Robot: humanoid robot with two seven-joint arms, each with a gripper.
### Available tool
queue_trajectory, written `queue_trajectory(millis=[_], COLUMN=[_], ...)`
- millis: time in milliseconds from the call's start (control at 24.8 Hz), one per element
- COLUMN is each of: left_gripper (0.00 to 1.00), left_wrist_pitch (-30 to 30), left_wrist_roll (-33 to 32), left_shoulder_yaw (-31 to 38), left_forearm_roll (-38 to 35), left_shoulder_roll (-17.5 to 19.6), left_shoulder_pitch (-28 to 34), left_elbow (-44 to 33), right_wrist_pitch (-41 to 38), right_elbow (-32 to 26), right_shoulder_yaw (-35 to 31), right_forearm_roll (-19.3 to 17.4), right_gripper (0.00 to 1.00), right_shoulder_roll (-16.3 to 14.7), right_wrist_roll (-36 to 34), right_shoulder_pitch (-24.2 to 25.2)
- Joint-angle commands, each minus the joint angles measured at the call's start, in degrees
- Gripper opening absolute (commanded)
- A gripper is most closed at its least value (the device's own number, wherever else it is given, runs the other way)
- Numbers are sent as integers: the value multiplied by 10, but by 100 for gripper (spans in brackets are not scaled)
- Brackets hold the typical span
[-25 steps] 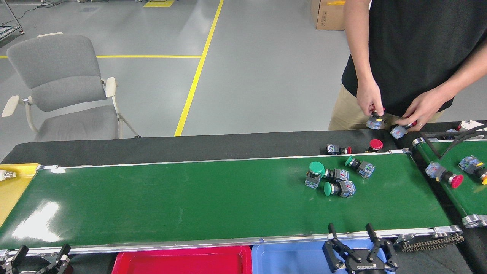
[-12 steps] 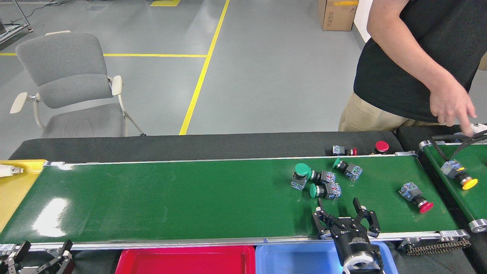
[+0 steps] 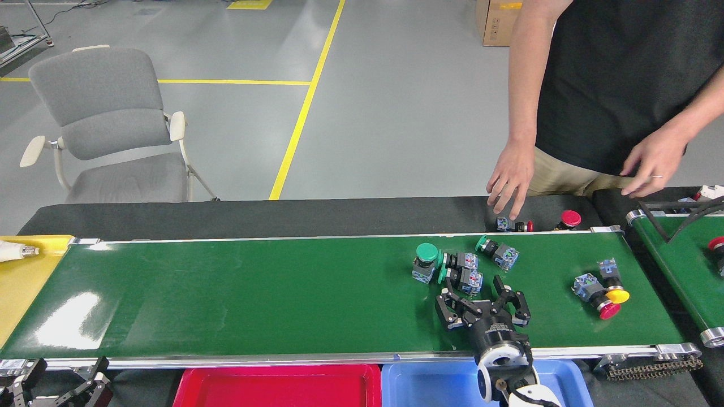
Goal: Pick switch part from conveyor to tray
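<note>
Conveyor (image 3: 254,294), left and middle: bare belt, open passage. Right part: cluster of green switch parts (image 3: 452,265) just beyond the right hand (image 3: 482,299), fingers spread; red and yellow switch parts (image 3: 600,287) further right. Far edge: person's hand (image 3: 512,178) reaching over the rail.

A grey chair (image 3: 110,127) stands far from a cardboard box (image 3: 498,22).

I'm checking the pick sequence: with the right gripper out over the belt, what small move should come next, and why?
Probably ease the right gripper a little farther forward and down around the nearest green switch part. Its fingers are spread open, nothing is held, and that part lies just beyond the fingertips on the conveyor, at the near edge of a tight cluster.
</note>
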Motion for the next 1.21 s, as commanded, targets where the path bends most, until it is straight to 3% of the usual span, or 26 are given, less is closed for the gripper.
queue_trajectory(millis=[0, 161, 242, 403, 565, 766, 807, 847, 887, 928, 1049, 1170], left_gripper=[100, 100, 100, 100, 100, 100, 100, 100, 100, 100, 100, 100], left_wrist_pitch=[-1, -1, -1, -1, -1, -1, -1, -1, -1, -1, -3, -3], left_wrist_roll=[3, 3, 3, 3, 3, 3, 3, 3, 3, 3, 2, -2], left_shoulder_yaw=[2, 2, 2, 2, 2, 3, 3, 3, 2, 2, -9, -48], left_forearm_roll=[-2, -2, -2, -2, -2, -2, -1, -1, -1, -2, -2, -2], left_shoulder_roll=[4, 4, 5, 6, 6, 5, 5, 5, 5, 6, 6, 9], left_shoulder_pitch=[-4, -6, -6, -6, -5, -5, -5, -5, -5, -6, -8, -33], left_elbow=[-5, -5, -5, -5, -5, -7, -7, -7, -7, -6, -14, -44], right_wrist_pitch=[2, 0, -1, -7, -10, -71, -78, -80, -80, -77, -78, -75], right_elbow=[11, 18, 18, 10, -44, -200, -216, -223, -223, -221, -219, -221], right_shoulder_yaw=[13, 26, 27, 28, 52, 151, 176, 208, 234, 262, 304, 299], right_forearm_roll=[6, 9, 8, 6, 6, 11, 16, 29, 45, 59, 64, 63], right_gripper=[71, 30, 14, 7, 5, 6, 9, 22, 55, 99, 99, 99], right_shoulder_roll=[3, 2, 3, 0, -2, -33, -36, -36, -36, -33, -32, -30], right_wrist_roll=[0, 5, 12, 12, 7, 8, 8, 7, 7, 7, 7, 7], right_shoulder_pitch=[-18, -21, -21, -18, 6, 118, 130, 136, 137, 137, 137, 138])
